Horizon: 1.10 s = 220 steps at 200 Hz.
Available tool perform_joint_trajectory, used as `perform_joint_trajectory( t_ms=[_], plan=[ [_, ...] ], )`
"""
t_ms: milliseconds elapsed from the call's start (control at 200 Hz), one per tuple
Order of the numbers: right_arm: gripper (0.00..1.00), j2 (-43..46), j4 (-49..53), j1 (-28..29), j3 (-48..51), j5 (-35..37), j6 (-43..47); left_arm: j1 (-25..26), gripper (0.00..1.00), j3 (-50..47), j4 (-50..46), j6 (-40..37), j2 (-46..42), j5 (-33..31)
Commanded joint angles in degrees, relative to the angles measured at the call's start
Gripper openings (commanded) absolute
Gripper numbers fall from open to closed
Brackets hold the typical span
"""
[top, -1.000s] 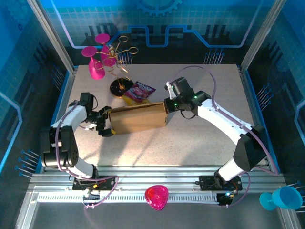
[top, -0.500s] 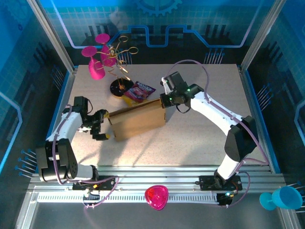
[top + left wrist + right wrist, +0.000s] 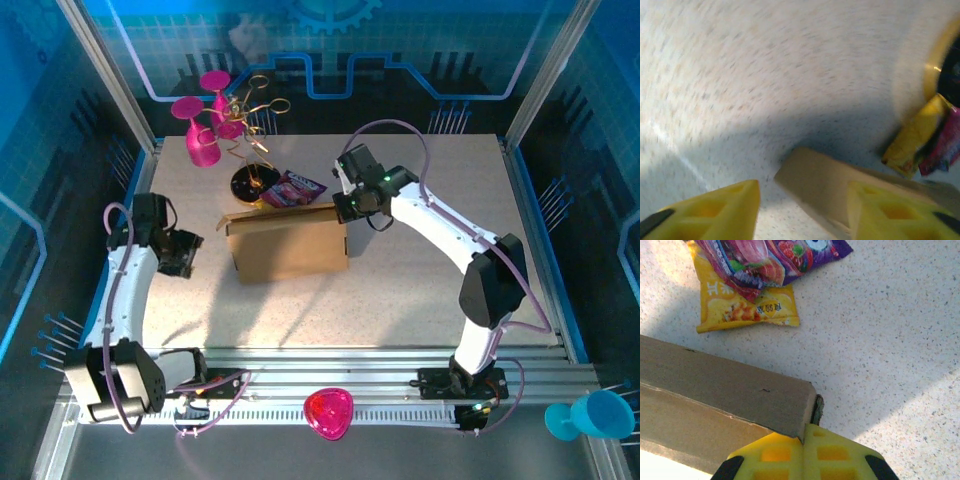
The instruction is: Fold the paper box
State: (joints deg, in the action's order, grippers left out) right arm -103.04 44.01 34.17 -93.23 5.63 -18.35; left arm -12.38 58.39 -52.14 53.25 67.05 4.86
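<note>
The paper box [image 3: 288, 246] is a brown cardboard box standing near the middle of the table, long side towards me, with a small flap sticking out at its upper left corner. My right gripper [image 3: 346, 207] is at the box's upper right corner. In the right wrist view its yellow fingers [image 3: 772, 455] are pressed together on the thin edge of the box's end wall [image 3: 715, 385]. My left gripper [image 3: 183, 254] hangs left of the box, apart from it. Its jaws [image 3: 802, 210] are open with nothing between them, and the box's corner [image 3: 830, 185] lies beyond.
A purple and yellow snack packet [image 3: 293, 190] lies just behind the box. Behind that are a black-based gold wire stand [image 3: 252, 180] and pink goblets [image 3: 200, 140]. A pink bowl [image 3: 328, 412] and a blue cup [image 3: 590, 415] sit off the table at the front.
My left gripper has let go of the box's left end and drawn back to the left, its jaws narrowing. My right gripper carried the box's right end back, and the box now sits level.
</note>
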Motion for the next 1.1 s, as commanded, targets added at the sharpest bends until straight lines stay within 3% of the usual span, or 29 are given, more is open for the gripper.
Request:
perform_joint_trajectory(
  t_ms=[0, 120, 265, 330, 400, 455, 816, 1096],
  plan=[
    [0.0, -1.64, 4.77, 0.81, -1.41, 0.61, 1.97, 3.5, 0.41, 5.84, 3.4, -23.49, -0.63, -0.87],
    [0.0, -1.64, 4.62, 0.59, -1.45, 0.11, 2.7, 7.65, 0.38, 7.02, 5.07, -39.92, 0.94, 5.68],
    [0.0, -1.22, 4.51, 0.46, -1.26, -0.25, 3.06, 8.58, 0.39, 4.84, 3.72, -47.32, 0.88, 8.83],
    [0.0, -0.91, 4.42, 0.43, -1.19, -0.21, 3.13, 9.74, 0.42, 4.37, 3.27, -49.41, 0.35, 7.8],
    [0.0, -0.5, 4.41, 0.45, -1.11, -0.34, 3.31, 10.36, 0.55, 4.44, 2.34, -51.34, 0.34, 3.12],
    [0.0, -0.13, 4.5, 0.38, -1.1, -0.35, 3.49, 10.44, 0.56, 4.87, 1.96, -53.0, 0.58, 1.11],
    [0.0, 1.75, 4.04, -0.25, 0.18, -1.75, 3.19, 10.67, 0.57, 8.1, 2.69, -55.53, 7.26, 3.6],
    [0.0, 3.13, 3.23, -0.34, 1.96, -1.52, 2.4, 10.62, 0.35, 10.36, 3.94, -51.8, 10.66, 7.41]
  ],
)
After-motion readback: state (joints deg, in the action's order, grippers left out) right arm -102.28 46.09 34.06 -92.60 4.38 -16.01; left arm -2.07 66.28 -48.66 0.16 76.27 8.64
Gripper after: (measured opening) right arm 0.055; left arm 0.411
